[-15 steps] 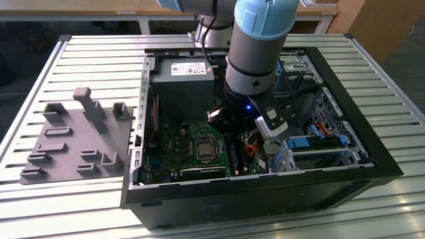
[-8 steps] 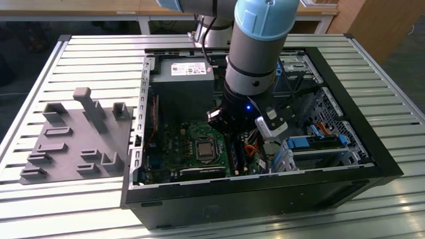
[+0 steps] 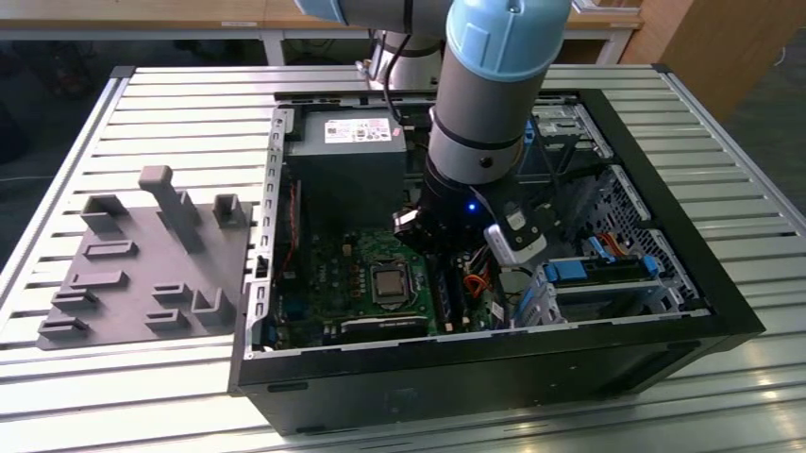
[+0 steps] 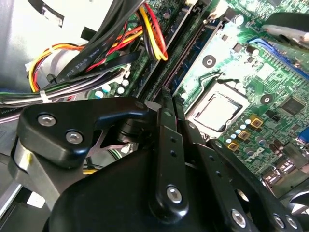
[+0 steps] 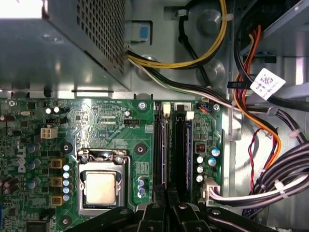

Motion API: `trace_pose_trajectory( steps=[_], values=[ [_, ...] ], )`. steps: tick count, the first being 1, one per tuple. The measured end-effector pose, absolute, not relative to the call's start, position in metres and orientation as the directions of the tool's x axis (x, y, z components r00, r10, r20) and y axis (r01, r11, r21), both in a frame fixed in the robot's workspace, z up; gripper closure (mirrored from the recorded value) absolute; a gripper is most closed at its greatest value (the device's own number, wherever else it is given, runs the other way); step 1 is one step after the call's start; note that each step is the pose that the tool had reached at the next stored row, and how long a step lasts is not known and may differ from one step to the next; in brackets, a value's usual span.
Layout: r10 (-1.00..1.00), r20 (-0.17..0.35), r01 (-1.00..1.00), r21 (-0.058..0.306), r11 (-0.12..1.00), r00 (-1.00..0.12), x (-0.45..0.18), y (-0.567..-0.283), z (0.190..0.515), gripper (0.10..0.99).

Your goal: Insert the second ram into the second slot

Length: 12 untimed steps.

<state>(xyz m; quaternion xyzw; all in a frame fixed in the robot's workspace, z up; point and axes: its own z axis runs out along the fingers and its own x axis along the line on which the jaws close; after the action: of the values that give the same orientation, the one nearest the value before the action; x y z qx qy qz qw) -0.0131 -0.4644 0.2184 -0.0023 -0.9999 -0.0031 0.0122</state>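
Scanning across the first wrist view, you pass the processor socket (image 5: 100, 186), then the second ram (image 5: 164, 150) on edge in a slot beside it. Its long axis runs from the gripper (image 5: 167, 193) toward the power supply (image 5: 63, 43). The jaws are drawn nearly together at its near end; whether they pinch it is unclear. The white cable tag (image 5: 267, 83) carries print too small to read.

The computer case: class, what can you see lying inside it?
Inside the computer case are a green motherboard with its processor socket, memory slots, a power supply and cable bundles. The arm hides the space beneath it.
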Motion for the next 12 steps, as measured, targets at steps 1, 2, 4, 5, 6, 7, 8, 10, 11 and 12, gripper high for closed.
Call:
trace_pose_trajectory(
  steps=[1, 2, 4, 5, 6, 7, 8, 10, 11, 12],
  values=[
    [0.007, 0.024, 0.007, 0.006, 1.0, -1.0, -0.0131, -0.4649, 0.2184, 0.953],
    [0.009, 0.024, 0.009, 0.006, 1.0, -1.0, -0.0131, -0.465, 0.2184, 0.953],
    [0.014, 0.024, 0.014, 0.007, 1.0, -1.0, -0.013, -0.4651, 0.2185, 0.953],
    [0.015, 0.024, 0.015, 0.007, 1.0, -1.0, -0.013, -0.4651, 0.2185, 0.953],
    [0.016, 0.024, 0.016, 0.007, 1.0, -1.0, -0.013, -0.4651, 0.2185, 0.953],
    [0.016, 0.024, 0.016, 0.007, 1.0, -1.0, -0.013, -0.4651, 0.2185, 0.953],
    [0.017, 0.024, 0.017, 0.007, 1.0, -1.0, -0.013, -0.4651, 0.2185, 0.953],
    [0.019, 0.024, 0.019, 0.007, 1.0, -1.0, -0.0128, -0.4651, 0.2185, 0.953],
    [0.021, 0.024, 0.021, 0.007, 1.0, -0.999, -0.0125, -0.4651, 0.2184, 0.953],
    [0.023, 0.024, 0.023, 0.007, 1.0, -0.999, -0.0122, -0.4651, 0.2184, 0.953]
  ],
)
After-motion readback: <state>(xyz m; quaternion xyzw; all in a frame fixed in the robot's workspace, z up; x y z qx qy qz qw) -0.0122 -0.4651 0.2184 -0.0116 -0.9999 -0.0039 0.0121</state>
